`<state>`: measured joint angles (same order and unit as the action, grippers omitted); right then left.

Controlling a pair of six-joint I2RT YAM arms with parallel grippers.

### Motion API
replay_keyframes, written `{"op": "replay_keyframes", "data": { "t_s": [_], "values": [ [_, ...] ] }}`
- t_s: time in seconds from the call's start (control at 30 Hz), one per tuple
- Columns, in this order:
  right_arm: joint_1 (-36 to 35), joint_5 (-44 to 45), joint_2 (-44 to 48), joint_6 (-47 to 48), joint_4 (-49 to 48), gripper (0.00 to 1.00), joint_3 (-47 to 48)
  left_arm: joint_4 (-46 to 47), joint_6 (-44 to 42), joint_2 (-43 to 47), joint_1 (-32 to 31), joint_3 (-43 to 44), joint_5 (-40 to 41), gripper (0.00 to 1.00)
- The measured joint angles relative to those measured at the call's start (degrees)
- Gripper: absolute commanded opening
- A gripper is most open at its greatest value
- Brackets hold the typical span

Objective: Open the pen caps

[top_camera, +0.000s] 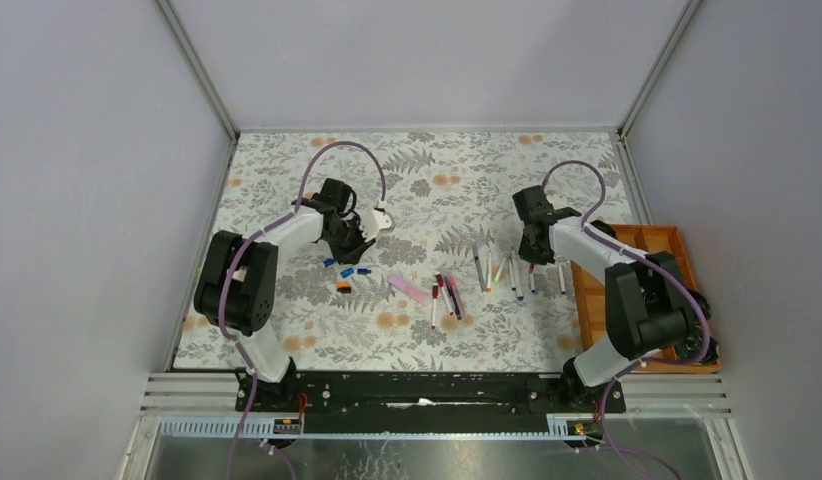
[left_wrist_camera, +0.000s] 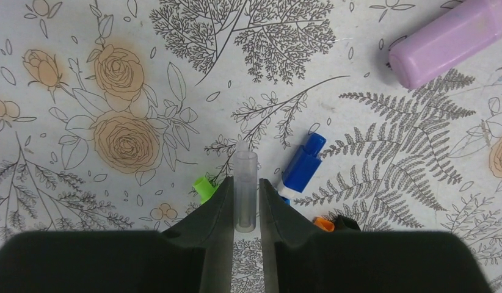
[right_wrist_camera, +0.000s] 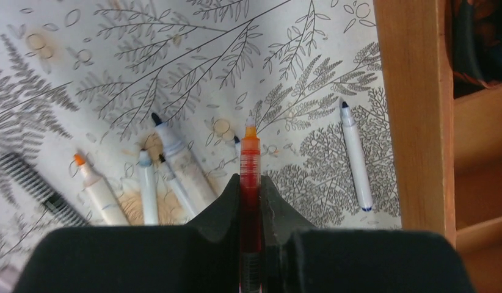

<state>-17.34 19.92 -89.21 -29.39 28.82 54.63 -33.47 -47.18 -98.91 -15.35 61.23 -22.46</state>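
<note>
Clear plastic is what my left fingers (left_wrist_camera: 219,210) are clamped on: a see-through cap (left_wrist_camera: 246,189) pointing to 12 o'clock. Just around it on the flowered bench (left_wrist_camera: 114,61) lie a green cap (left_wrist_camera: 204,189) at 9 o'clock, a blue cap (left_wrist_camera: 303,160) at 2 o'clock and an orange cap (left_wrist_camera: 323,224) at 4 o'clock. My right fingers (right_wrist_camera: 222,210) are pinched shut on an orange pen (right_wrist_camera: 250,165), tip to 12 o'clock. Bare-tipped pens (right_wrist_camera: 175,162) lie at 10 o'clock, and a blue-tipped pen (right_wrist_camera: 355,159) at 2 o'clock beside the wooden tray (right_wrist_camera: 413,110)

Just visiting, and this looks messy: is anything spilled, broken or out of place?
Nothing looks spilled or broken. Uncapped pens lie loose at mixed angles on the floral mat, and pen caps sit scattered in a separate cluster.
</note>
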Motion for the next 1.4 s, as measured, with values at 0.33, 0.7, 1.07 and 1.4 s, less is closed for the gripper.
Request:
{"op": "replay_keyframes", "data": {
  "t_s": [0.33,0.7,1.07,1.4],
  "values": [
    [1.2,1.2,-6.2,-0.5,-1.6,0.27,0.0,0.1,1.6,-0.2,0.0,0.1,-0.5,0.57],
    [1.3,1.0,-6.6,-0.4,-2.2,0.45,-0.1,-7.6,2.5,6.6,0.0,7.3,-6.0,0.76],
    [-2.2,1.0,1.2,-0.4,1.2,0.47,2.6,-13.8,7.5,13.2,0.0,16.2,-9.5,0.98],
    [-24.0,-5.5,0.5,0.0,-2.3,0.29,7.7,-17.0,10.8,19.6,0.4,17.4,-9.5,0.98]
  ]
}}
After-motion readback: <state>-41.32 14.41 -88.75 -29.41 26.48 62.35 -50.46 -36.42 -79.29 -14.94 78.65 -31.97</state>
